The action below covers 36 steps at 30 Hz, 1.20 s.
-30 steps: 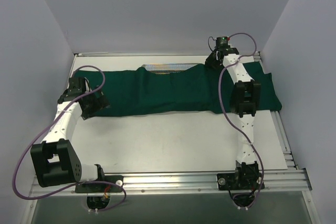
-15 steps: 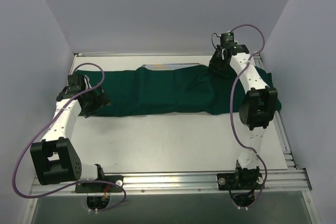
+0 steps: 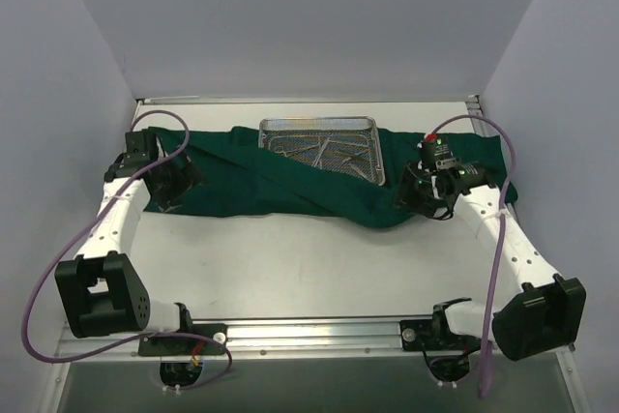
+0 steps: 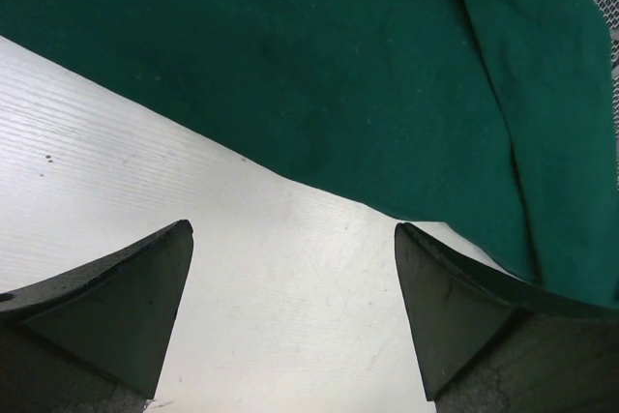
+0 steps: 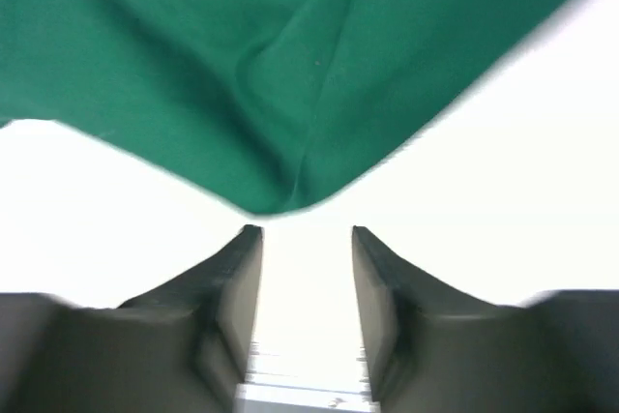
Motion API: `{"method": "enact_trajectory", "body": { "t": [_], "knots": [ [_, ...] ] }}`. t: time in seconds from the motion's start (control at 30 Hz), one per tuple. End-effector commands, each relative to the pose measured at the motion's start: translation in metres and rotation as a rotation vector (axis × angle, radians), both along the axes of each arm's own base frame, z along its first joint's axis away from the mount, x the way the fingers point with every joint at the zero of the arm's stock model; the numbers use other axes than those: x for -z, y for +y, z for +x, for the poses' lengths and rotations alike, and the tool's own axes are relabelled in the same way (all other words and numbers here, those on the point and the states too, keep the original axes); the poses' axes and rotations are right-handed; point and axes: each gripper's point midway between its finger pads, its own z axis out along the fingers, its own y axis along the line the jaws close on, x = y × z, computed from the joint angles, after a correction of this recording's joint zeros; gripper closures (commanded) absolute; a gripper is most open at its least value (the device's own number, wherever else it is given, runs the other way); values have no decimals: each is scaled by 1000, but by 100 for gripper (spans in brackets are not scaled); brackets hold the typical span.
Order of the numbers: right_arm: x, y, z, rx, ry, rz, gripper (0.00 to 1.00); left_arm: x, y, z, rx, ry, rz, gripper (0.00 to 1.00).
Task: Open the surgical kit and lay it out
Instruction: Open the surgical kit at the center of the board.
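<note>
The dark green cloth [image 3: 290,186] lies in a long band across the table. Its middle flap is folded toward the near side. The silver wire-mesh tray [image 3: 360,126] stands uncovered at the back centre, with slender steel instruments [image 3: 324,150] inside. My right gripper [image 3: 406,198] hovers at the folded cloth's near right corner. In the right wrist view, that right gripper [image 5: 307,231] is open and holds nothing, and the cloth corner [image 5: 271,195] lies just beyond its fingertips. My left gripper [image 3: 177,181] sits at the cloth's left end. Seen from its wrist camera, my left gripper [image 4: 293,227] is wide open over bare table beside the cloth edge [image 4: 319,191].
White walls close in the table on the left, back and right. An aluminium rail [image 3: 319,334] carrying both arm bases runs along the near edge. Bare white tabletop [image 3: 290,268] lies between the cloth and the rail.
My right arm swung from the far right corner toward the near side, pulling the cloth flap off the tray, then its jaws opened and let go. The left gripper shifted slightly.
</note>
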Motion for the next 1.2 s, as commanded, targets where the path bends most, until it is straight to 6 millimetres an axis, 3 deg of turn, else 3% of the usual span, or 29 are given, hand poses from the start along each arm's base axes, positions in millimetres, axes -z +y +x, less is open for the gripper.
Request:
{"method": "enact_trajectory", "body": {
  "t": [0.0, 0.1, 0.13, 0.2, 0.23, 0.27, 0.4, 0.47, 0.53, 0.6, 0.77, 1.0, 1.07, 1.17],
  "knots": [
    [-6, -17, 6, 37, -14, -49, 55, -17, -12, 17, -5, -53, -31, 6],
    [-7, -36, 34, 119, -10, -43, 30, -21, -25, 33, 6, -69, -41, 6],
    [-15, -35, 44, 123, -26, -14, 20, -23, -27, 38, 1, -73, -41, 6],
    [-11, -43, 60, 138, -8, -17, 13, -22, -30, 50, -11, -62, -34, 6],
    [-21, -50, 72, 153, -37, -23, 3, -21, -43, 53, 0, -53, -47, 6],
    [-21, -55, 76, 172, -33, -29, 0, -10, -45, 55, -8, -10, -49, 6],
    [-25, -61, 95, 196, -38, 19, 0, -11, -53, 82, -6, -30, -94, 6],
    [-26, -76, 101, 233, -49, 43, 0, -6, -58, 97, -9, -41, -128, 6],
    [-25, -68, 102, 197, -50, 127, 0, -4, -59, 110, -24, -48, -146, 5],
    [-16, -78, 103, 226, -24, 125, 0, 14, -62, 122, -29, -12, -173, 4],
    [-8, -91, 106, 262, 1, 64, 13, 24, -67, 161, -21, -56, -233, 0],
    [-4, -94, 119, 268, 28, 54, 18, 40, -67, 187, -39, -47, -260, 6],
    [-4, -96, 123, 271, 23, 42, 18, 44, -51, 195, -71, -57, -269, 7],
    [-1, -94, 130, 269, 18, 32, 22, 46, -49, 204, -75, -76, -287, 14]
  ]
}}
